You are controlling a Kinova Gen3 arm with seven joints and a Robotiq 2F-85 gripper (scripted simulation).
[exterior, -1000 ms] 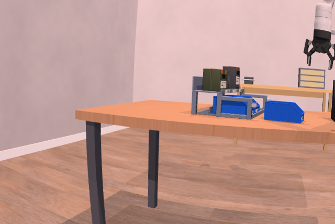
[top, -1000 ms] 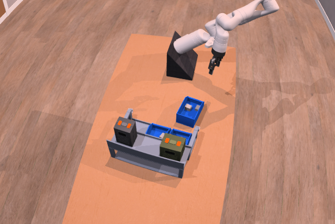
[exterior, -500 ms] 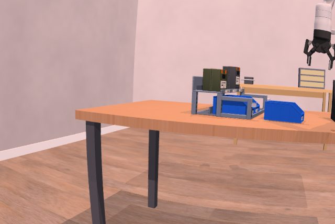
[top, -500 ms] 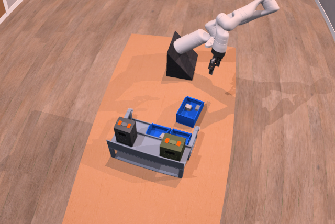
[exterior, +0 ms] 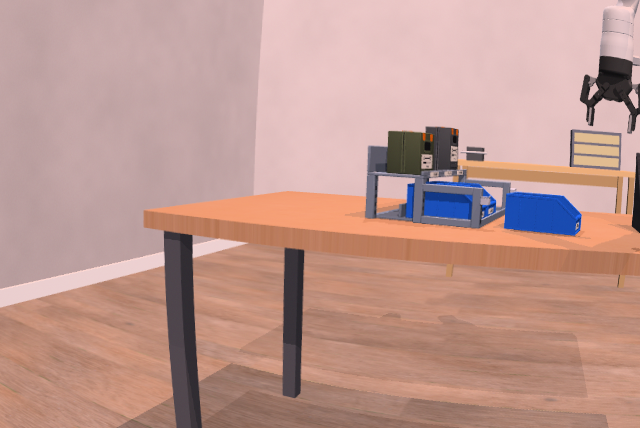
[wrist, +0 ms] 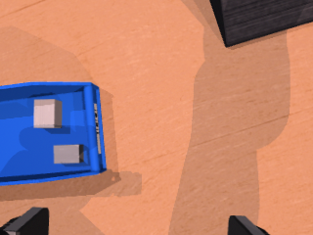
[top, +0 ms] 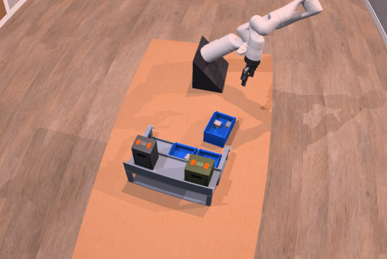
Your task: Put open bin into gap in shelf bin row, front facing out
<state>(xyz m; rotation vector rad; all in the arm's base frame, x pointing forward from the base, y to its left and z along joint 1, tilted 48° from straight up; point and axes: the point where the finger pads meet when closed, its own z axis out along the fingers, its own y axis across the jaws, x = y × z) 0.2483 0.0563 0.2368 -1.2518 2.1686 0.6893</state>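
The open blue bin stands upright on the table, in front of the shelf, its low labelled front towards the robot base. A pale block and a grey block lie in it. My gripper is open and empty, high above the table, on the robot side of the bin. On the grey shelf, under its board, sit two blue bins; a pale part shows in one. Left of them in the top view is a gap, partly hidden by the board.
A dark grey case and an olive case stand on the shelf's upper board. Grey posts rise at the shelf's ends. The black wedge-shaped robot base stands at the table's far end in the top view.
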